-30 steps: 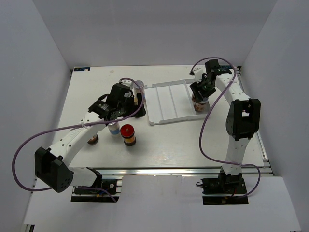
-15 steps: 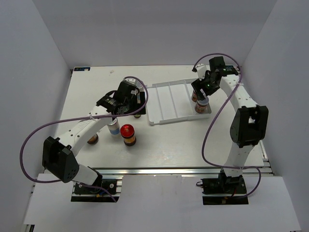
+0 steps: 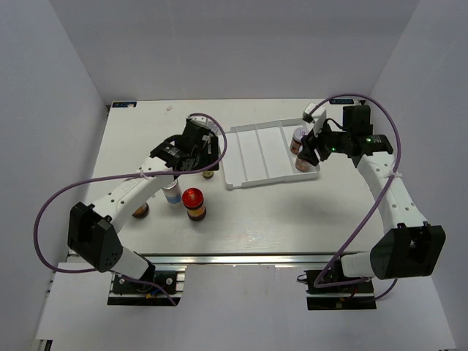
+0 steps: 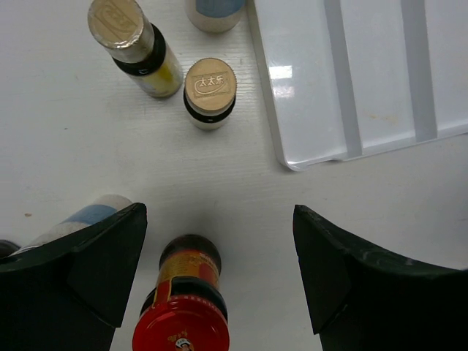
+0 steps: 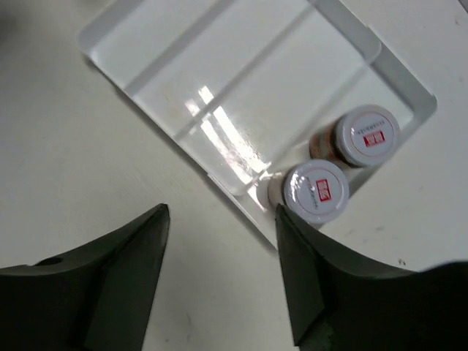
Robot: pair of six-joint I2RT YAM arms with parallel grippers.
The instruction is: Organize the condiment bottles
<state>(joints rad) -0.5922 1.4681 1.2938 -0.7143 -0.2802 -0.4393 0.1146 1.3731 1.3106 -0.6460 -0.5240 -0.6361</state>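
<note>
My left gripper [image 4: 219,281] [image 3: 207,152] hangs open above the table. A red-lidded jar [image 4: 183,314] [image 3: 193,202] stands below, between its fingers, nearer the left one and untouched. Two slim gold-capped bottles [image 4: 135,47] [image 4: 210,91] stand farther back, with a shaker [image 4: 214,11] beyond them. Another blue-labelled shaker [image 4: 88,218] [image 3: 172,191] shows behind the left finger. Two white-lidded jars [image 5: 365,135] [image 5: 318,190] stand in the end compartment of the white tray [image 5: 219,95] [image 3: 252,150]. My right gripper [image 5: 223,270] [image 3: 306,150] is open and holds nothing; its right finger is beside the nearer jar.
A dark jar [image 3: 140,210] stands half hidden under the left arm. Purple cables loop out from both arms. White walls close in the table [image 3: 256,212] on the left, back and right.
The right arm has swung outward to the right, and its gripper has drawn back from the white-lidded jar in the tray. The left gripper has shifted slightly.
</note>
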